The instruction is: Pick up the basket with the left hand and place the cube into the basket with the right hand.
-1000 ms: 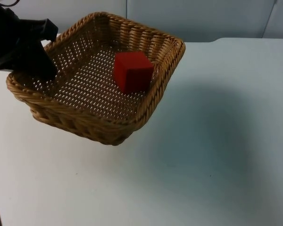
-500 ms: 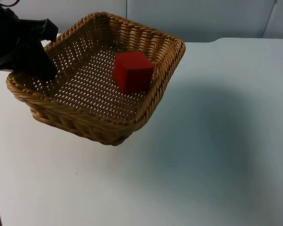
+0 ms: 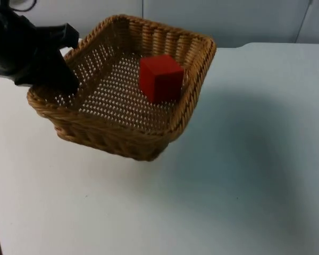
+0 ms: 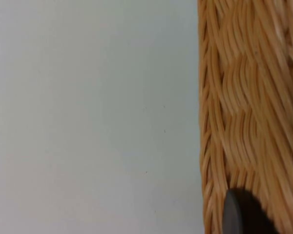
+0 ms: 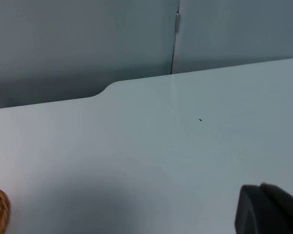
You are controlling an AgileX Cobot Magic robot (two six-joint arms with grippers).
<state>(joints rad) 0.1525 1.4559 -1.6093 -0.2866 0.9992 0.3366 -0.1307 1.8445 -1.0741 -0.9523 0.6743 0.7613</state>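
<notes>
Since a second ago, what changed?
The basket, held at its rim by the left gripper, shifted toward the picture's right, carrying the red cube along. The cube stays inside the basket, and the grip stays at the same rim spot.

Left wrist view: woven wicker basket (image 4: pixel 249 112) wall seen close up, strands running w/ a braided rim edge next to bare white desk (image 4: pixel 93 117). One black fingertip (image 4: pixel 239 214) of left gripper lies against the wicker. Desk has a few tiny dark specks; basket edge runs straight beside it.
</notes>
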